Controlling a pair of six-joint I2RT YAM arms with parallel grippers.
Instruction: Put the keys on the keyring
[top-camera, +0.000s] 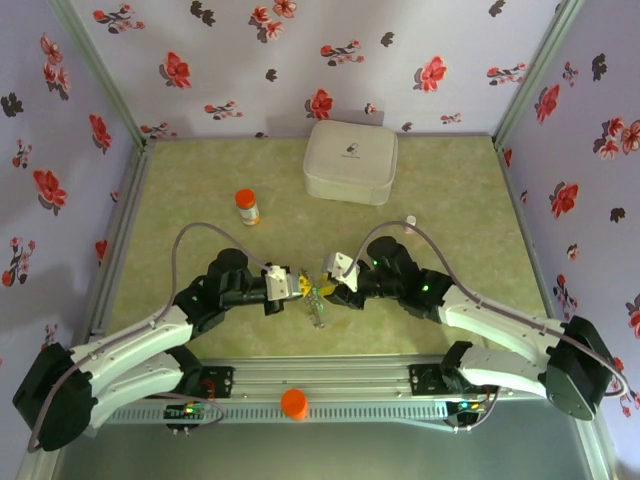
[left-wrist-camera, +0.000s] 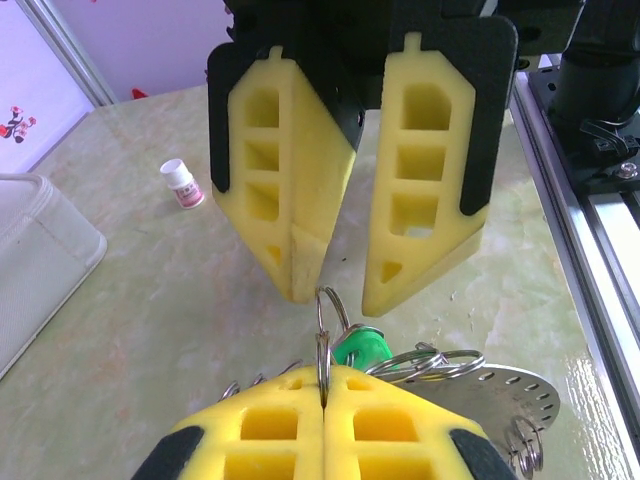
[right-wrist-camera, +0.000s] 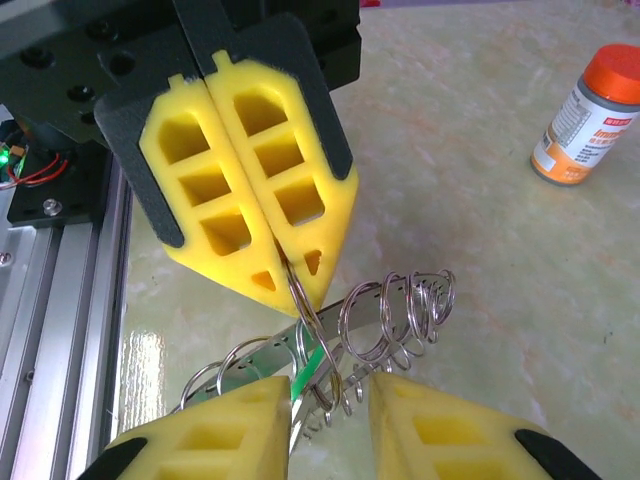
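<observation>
While clenched on the keyring (left-wrist-camera: 322, 360) by one thin wire edge, well above the table (left-wrist-camera: 150, 330), could let it twist or slip from the left claw (left-wrist-camera: 323, 385) under any sideways push. Just beyond, tangled among spare split rings (left-wrist-camera: 440, 360) on the perforated strip (left-wrist-camera: 510, 395): the green key (left-wrist-camera: 358, 348), liable to snag. Farther, released with jaws apart above the ring: the right claw (left-wrist-camera: 342, 298); might close on the wrong loop.

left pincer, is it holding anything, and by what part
Yes. The left pincer is shut on a metal ring, pinching its rim edge-on between the fingertips. The right pincer is open beside it.
</observation>
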